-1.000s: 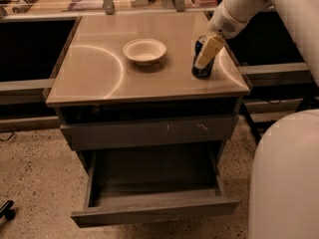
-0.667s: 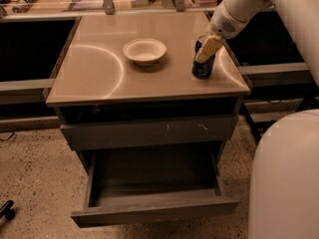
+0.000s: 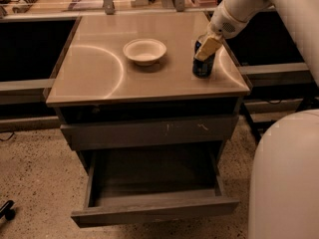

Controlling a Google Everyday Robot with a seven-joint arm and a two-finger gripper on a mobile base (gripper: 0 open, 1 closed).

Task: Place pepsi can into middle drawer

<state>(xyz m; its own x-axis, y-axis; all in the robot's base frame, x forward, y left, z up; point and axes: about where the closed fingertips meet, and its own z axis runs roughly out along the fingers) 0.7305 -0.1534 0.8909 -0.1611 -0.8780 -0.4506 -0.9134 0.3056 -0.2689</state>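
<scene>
The pepsi can [image 3: 202, 67] is dark blue and stands upright on the cabinet top [image 3: 99, 73], near its right edge. My gripper [image 3: 205, 50] comes down from the upper right and sits at the can's upper half; a cream part of it covers the can's top. The middle drawer [image 3: 154, 210] is pulled open below, with a plain dark grey front panel, and no object shows inside it. It lies lower than the can and nearer to the camera.
A cream round bowl [image 3: 144, 51] sits on the cabinet top left of the can. A shut drawer front with pale scratches [image 3: 149, 132] is above the open drawer. My white robot body [image 3: 284, 178] fills the lower right. A cluttered counter runs along the back.
</scene>
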